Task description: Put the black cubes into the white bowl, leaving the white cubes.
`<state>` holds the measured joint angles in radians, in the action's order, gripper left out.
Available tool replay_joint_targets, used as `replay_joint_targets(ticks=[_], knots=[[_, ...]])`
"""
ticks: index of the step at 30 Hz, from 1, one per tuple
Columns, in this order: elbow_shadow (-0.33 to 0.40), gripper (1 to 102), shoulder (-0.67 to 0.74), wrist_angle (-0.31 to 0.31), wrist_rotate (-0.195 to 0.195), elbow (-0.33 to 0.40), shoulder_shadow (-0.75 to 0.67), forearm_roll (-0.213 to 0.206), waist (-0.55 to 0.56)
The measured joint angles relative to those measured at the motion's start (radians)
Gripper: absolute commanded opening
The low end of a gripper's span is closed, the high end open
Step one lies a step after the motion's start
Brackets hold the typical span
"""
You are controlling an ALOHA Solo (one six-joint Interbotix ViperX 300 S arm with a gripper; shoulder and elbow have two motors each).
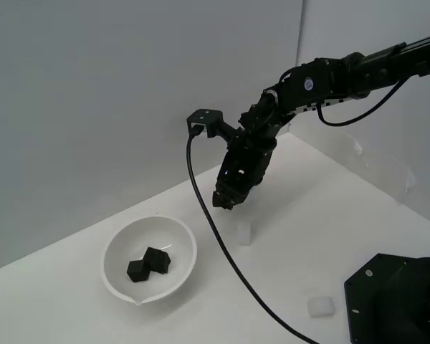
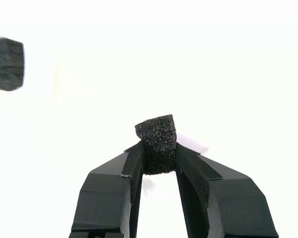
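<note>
We hold a black cube (image 2: 158,144) in the air.
Our gripper (image 2: 158,154) pinches it; two black cubes (image 1: 150,264) sit in the white bowl (image 1: 119,242).

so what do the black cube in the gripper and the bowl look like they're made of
Black cube: probably foam or sponge; its matte face looks grainy and porous, and it narrows where the gripper squeezes it.
White bowl: probably glazed ceramic or hard plastic; smooth, glossy, with a thin rim. I can't say which.

No text, label, brand or number is legible on anything in either the exterior or the wrist view.
</note>
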<state>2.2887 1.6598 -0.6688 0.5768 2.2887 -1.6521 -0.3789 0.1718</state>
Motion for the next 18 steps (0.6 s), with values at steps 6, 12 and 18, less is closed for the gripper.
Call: replay_joint_targets(ticks=[6, 12, 18], knots=[[-0.021, 20, 0.1, -0.058, -0.025, -0.023, -0.1, 0.0, 0.006], [-0.032, 20, 0.179, -0.066, -0.048, -0.032, -0.178, -0.028, 0.051], [-0.04, 20, 0.192, -0.067, -0.049, -0.04, -0.189, -0.129, 0.156]])
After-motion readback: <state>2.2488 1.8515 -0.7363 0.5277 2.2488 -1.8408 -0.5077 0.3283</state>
